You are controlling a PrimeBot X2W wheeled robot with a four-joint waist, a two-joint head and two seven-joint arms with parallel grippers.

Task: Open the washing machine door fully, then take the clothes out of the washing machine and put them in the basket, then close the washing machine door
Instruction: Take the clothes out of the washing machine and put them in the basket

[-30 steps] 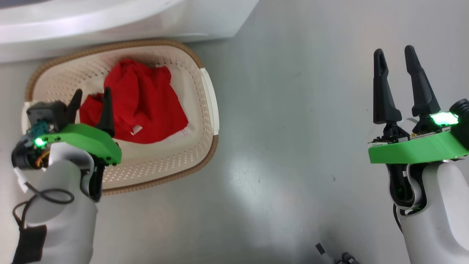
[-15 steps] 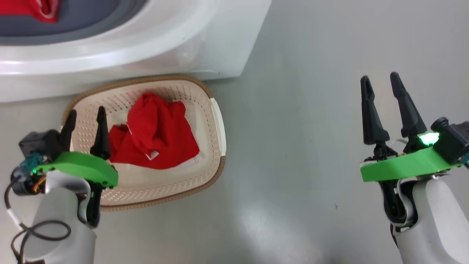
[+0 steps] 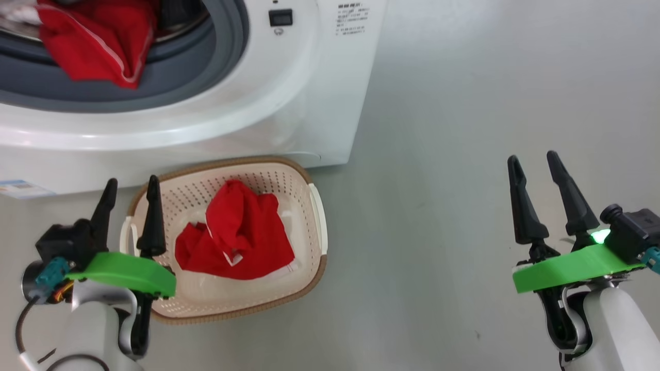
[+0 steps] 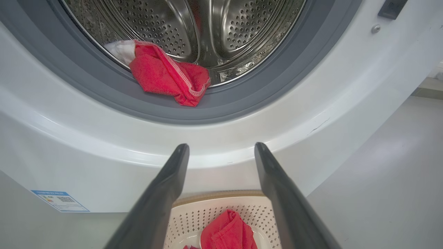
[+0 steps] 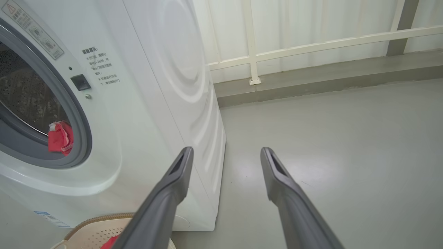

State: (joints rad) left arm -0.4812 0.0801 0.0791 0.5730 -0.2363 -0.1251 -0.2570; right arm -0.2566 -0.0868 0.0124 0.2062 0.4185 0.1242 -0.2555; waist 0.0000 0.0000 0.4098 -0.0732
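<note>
**Two claws spread and empty: left claw [image 3: 132,179], right claw [image 3: 532,156]**

My left claw has its fingers apart with nothing between them. In the head view it sits at the left end of the basket [image 3: 319,221], and one finger overlaps the left handle. In the left wrist view the fingers point at the white front of the washing machine [image 3: 289,103], with the basket low between them.

My right claw is also spread and holds nothing. It is well apart to the right, over bare grey floor [image 3: 454,129].

The basket is on the floor, right up against the machine's lower front. I cannot tell whether they touch.

One red garment [image 3: 234,237] lies crumpled inside the basket, with a small white tag showing. A second red garment [image 3: 98,41], with white trim, lies at the machine's open mouth. It is draped over the lower part of the grey rubber ring [image 3: 216,67], and its white part reaches back toward the steel drum [image 4: 221,31].

A blue label [image 3: 18,188] is on the machine's lower front, to the left. In the right wrist view there is a pale wall with rails [image 5: 311,38] behind the machine.
</note>
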